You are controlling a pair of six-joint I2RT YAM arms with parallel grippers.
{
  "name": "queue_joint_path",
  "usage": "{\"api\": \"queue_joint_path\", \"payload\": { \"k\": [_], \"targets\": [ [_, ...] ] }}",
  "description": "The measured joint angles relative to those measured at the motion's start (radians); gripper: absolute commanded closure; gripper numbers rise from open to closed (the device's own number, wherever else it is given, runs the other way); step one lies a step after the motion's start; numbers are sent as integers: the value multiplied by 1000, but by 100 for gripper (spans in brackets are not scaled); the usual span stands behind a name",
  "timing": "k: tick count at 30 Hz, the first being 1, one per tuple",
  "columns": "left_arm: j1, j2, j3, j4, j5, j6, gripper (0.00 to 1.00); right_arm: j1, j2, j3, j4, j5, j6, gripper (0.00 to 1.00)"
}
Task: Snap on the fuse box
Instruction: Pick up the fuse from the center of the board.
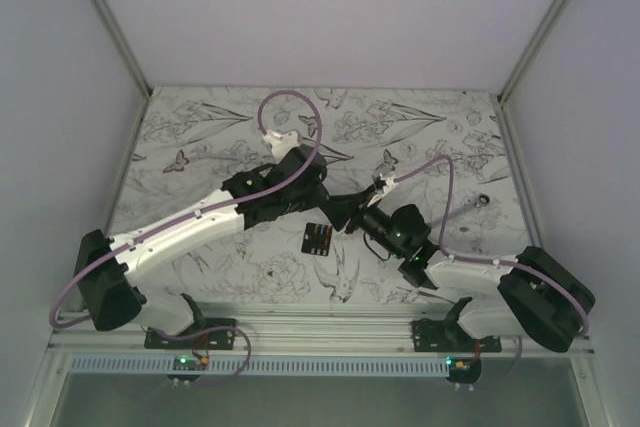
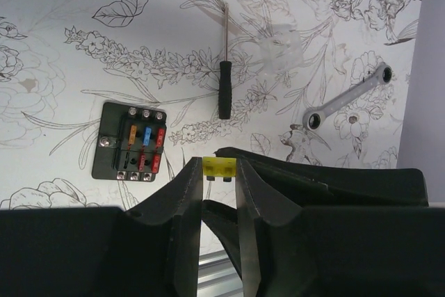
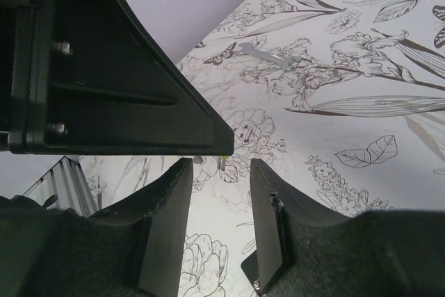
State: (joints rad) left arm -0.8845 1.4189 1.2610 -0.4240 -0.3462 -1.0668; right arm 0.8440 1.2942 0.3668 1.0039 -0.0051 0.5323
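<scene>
Yellow fuse gripped, fuse box waiting on the table

The left gripper [image 2: 217, 176] is clenched on a small yellow fuse [image 2: 217, 165], pinched at its fingertips and clear of the tabletop. The right gripper [image 3: 221, 172] is spread open with the yellow fuse between its fingers, close up against the left one. The fuse box [image 1: 318, 239] lies flat on the flower-patterned table [image 1: 200, 127], near the middle and just on the near side of the two grippers, touched by neither. It already shows orange, blue and red fuses in some slots. The yellow fuse has yet to be carried over and pressed in, so the task looks partly done. A screwdriver [image 2: 224, 85] and a ratchet wrench [image 2: 348, 95] lie farther off.
</scene>
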Motion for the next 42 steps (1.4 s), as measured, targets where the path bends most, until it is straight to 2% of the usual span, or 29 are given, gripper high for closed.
{"api": "queue_joint_path", "payload": {
  "k": [5, 8, 12, 18, 19, 21, 25, 27, 32, 36, 42],
  "targets": [
    [-2, -7, -14, 14, 0, -7, 85, 3, 16, 2, 22, 0, 0, 73],
    [-2, -10, -19, 16, 0, -11, 85, 4, 22, 2, 26, 0, 0, 86],
    [-4, -13, -21, 27, 1, -14, 80, 4, 22, 2, 27, -1, -2, 100],
    [-4, -41, -32, 28, 11, 28, 57, -1, 5, 5, 3, -35, -24, 100],
    [-4, -58, -34, 28, 16, 60, 57, -6, -8, 6, -12, -56, -31, 100],
    [-4, -85, -34, 28, 24, 108, 56, -24, -31, 8, -33, -88, -46, 100],
    [4, -182, -35, 30, 89, 313, 55, -77, -100, 41, -135, -201, -96, 100],
    [11, -226, -35, 34, 146, 426, 51, -104, -134, 71, -199, -280, -129, 100],
    [23, -279, -37, 35, 325, 670, 51, -157, -188, 162, -375, -487, -214, 100],
    [25, -288, -47, 35, 445, 801, 52, -175, -212, 221, -507, -650, -281, 100],
    [29, -304, -67, 34, 573, 928, 58, -181, -243, 265, -641, -798, -348, 100]
  ]
}}
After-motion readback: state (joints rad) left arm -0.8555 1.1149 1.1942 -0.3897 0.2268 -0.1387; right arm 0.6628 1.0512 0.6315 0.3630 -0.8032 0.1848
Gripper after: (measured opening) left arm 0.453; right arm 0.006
